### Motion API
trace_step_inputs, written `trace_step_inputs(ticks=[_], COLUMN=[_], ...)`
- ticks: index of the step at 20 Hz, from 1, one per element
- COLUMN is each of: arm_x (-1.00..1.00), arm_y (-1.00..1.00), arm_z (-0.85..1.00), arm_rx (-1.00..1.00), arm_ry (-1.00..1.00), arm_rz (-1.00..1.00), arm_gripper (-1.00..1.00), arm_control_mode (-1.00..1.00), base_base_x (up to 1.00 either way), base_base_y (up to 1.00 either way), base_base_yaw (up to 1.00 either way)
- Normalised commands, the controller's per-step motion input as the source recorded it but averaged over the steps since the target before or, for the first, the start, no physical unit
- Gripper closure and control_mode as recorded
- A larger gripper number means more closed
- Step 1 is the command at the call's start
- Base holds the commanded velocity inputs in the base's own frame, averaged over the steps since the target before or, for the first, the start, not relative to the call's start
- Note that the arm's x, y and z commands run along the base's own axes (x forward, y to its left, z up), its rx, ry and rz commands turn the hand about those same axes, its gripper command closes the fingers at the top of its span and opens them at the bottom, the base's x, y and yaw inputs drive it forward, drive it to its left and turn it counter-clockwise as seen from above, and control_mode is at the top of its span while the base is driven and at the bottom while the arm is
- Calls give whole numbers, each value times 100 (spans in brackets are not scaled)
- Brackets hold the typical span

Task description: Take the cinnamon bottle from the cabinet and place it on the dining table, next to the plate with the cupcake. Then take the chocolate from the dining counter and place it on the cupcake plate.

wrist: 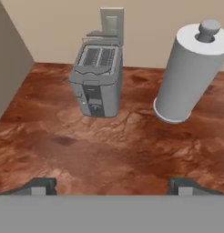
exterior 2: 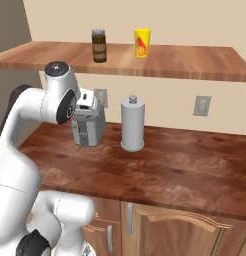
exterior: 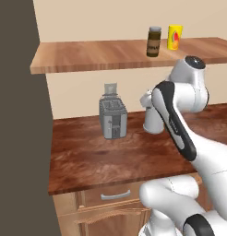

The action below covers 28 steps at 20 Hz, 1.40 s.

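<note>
The tool (wrist: 113, 185) is held wide apart, with nothing gripped between its two dark fingertips (wrist: 40, 185), and is poised above the reddish-brown table (wrist: 109, 145). Ahead of it a grey toaster (wrist: 98, 79) is seen standing upright on the table, and just beside that a grey paper-towel holder (wrist: 189, 73) with a knob on top; the two are near each other but apart. In the right base view the white arm (exterior 2: 50, 102) is seen raised in front of the toaster. Higher up, on the light wood cabinet (exterior 2: 185, 62) shelf, the cinnamon bottle (exterior 2: 99, 45) is set upright, with a yellow cup (exterior 2: 142, 43) with a red mark near it, the two not touching.
</note>
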Motion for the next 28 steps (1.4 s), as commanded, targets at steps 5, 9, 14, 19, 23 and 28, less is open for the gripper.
trace_step_inputs(ticks=[5, 9, 14, 19, 23, 28], arm_x=[-12, -3, 0, 0, 0, 13], arm_y=[0, 0, -1, -8, -19, -27], arm_z=[55, 69, 73, 66, 51, 39], arm_rx=[-1, -3, -1, 0, -1, -1], arm_ry=[-31, -12, 0, 0, -13, -5], arm_rz=[0, 0, 0, 0, -1, -3], arm_gripper=[-100, -100, -100, -100, -100, -100], arm_control_mode=[-100, -100, -100, -100, -100, -100], base_base_x=[0, 0, 0, 0, 0, 0], base_base_y=[0, 0, 0, 0, 0, 0], base_base_yaw=[0, 0, 0, 0, 0, 0])
